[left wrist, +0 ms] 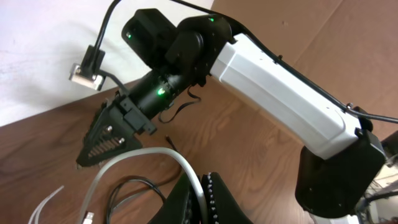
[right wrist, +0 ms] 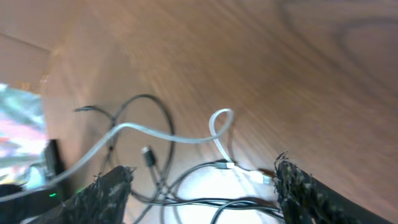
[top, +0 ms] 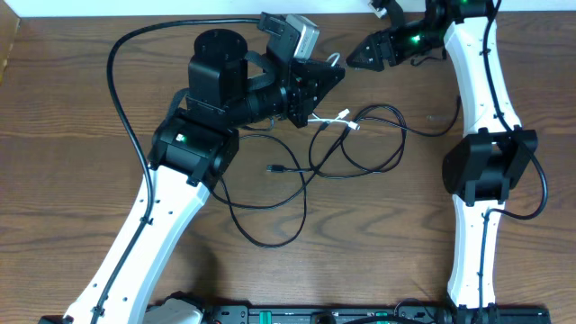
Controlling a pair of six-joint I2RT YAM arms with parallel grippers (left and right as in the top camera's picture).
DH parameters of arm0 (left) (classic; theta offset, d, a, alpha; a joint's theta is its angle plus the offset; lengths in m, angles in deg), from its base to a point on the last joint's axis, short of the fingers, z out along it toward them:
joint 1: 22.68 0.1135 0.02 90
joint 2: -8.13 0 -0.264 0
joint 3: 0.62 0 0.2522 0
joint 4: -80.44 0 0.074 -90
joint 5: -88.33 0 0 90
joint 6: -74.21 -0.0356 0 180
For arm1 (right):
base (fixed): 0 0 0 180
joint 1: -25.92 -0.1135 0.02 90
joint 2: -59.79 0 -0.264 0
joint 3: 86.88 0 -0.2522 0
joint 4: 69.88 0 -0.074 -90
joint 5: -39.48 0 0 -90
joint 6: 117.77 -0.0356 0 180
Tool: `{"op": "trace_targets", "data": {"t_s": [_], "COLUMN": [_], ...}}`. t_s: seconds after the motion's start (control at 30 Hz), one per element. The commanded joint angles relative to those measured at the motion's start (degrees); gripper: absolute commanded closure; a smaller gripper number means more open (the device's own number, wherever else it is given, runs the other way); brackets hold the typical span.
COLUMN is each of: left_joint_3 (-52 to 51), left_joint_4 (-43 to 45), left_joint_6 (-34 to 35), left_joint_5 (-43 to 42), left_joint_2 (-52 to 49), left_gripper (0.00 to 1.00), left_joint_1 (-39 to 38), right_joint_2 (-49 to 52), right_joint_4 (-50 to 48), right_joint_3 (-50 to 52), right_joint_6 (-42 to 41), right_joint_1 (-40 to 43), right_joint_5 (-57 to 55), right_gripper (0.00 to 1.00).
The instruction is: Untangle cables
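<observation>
The cables lie tangled mid-table: black cables [top: 360, 148] in loose loops and a thin white cable [top: 335, 118] with small plug ends. My left gripper [top: 328, 77] hovers over the tangle's far edge. In the left wrist view its jaws [left wrist: 202, 200] are shut on the white cable [left wrist: 184, 165], which arches out to the left beside a black cable [left wrist: 134, 185]. My right gripper [top: 354, 59] is just right of the left one, open. Its fingers [right wrist: 106, 193] stand wide apart above the white cable [right wrist: 168, 137] and black cables [right wrist: 186, 203], holding nothing.
The right arm's white links [top: 481, 81] run down the table's right side, the left arm's [top: 153, 234] down the lower left. A thick black robot wire [top: 121, 81] arcs at the upper left. The right gripper's black wedge [left wrist: 109, 137] shows left of centre in the left wrist view close by.
</observation>
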Motion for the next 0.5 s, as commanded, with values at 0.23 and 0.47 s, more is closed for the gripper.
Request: {"op": "trace_targets", "data": {"t_s": [0.23,0.47], "left_joint_3": [1.2,1.2], "left_joint_4": [-1.64,-1.62], "left_joint_6": [-0.31,-0.33], "left_joint_5": [-2.64,-2.62], "left_joint_2": [-1.53,-1.68], "left_gripper": [0.93,0.93], "left_joint_1": [0.85,0.85], "right_joint_2": [-1.79,-1.79], "right_joint_4": [1.25,-8.92], "right_joint_3": [1.16,7.23], "right_joint_6": [-21.29,-39.06], "right_joint_1": [-3.21,-8.9], "right_joint_5": [6.97,-0.13], "right_gripper": [0.14,0.07]}}
